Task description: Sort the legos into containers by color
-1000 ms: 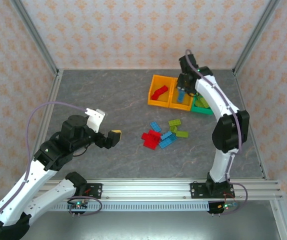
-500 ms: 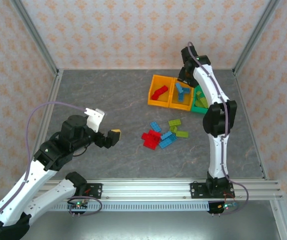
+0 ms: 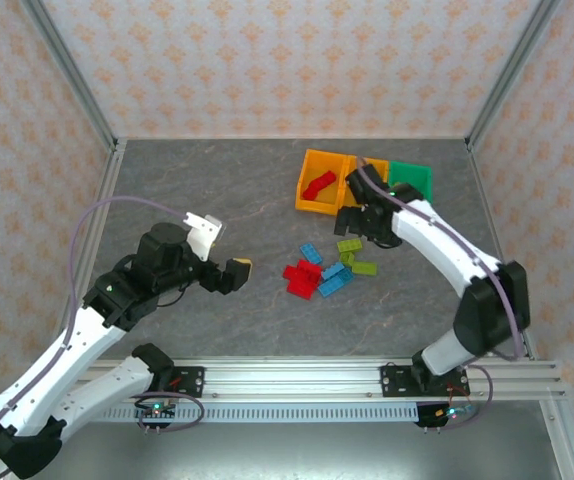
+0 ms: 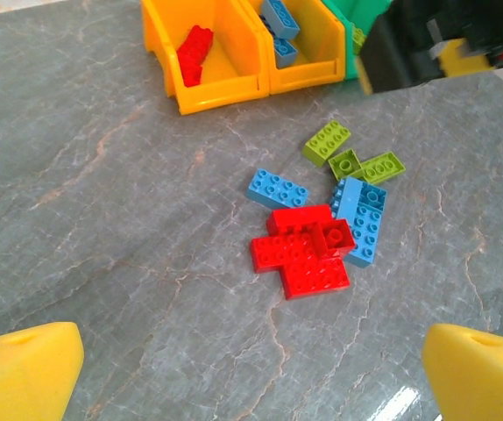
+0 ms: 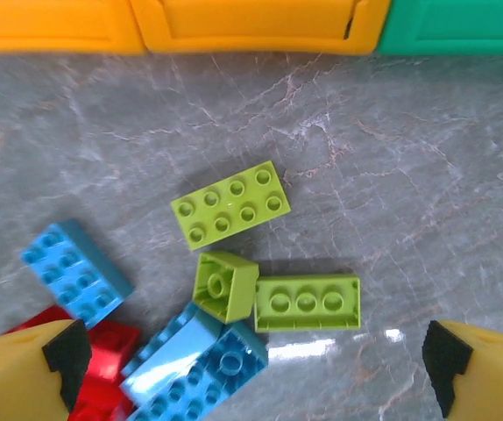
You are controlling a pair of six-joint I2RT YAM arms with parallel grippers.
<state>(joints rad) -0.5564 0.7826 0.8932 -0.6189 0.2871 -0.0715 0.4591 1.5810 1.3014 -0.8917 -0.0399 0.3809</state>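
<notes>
The left gripper [image 3: 231, 272] is being held wide open and empty, left of the loose legos [image 3: 319, 272] and well apart from them. Red bricks [image 4: 304, 254], blue bricks [image 4: 361, 219] and yellow-green bricks [image 5: 230, 204] are being borne in a cluster by the table [image 3: 217, 180]. The right gripper [image 5: 251, 360] is being held over the yellow-green ones, its pads [image 5: 24, 377] spread wide with nothing between. Farthest, in the row of containers [image 4: 221, 92], red is being held by the left orange bin [image 3: 312, 207] and blue by the middle orange bin [image 4: 308, 74]. The green bin [image 3: 409, 178] is being seen at the right end.
</notes>
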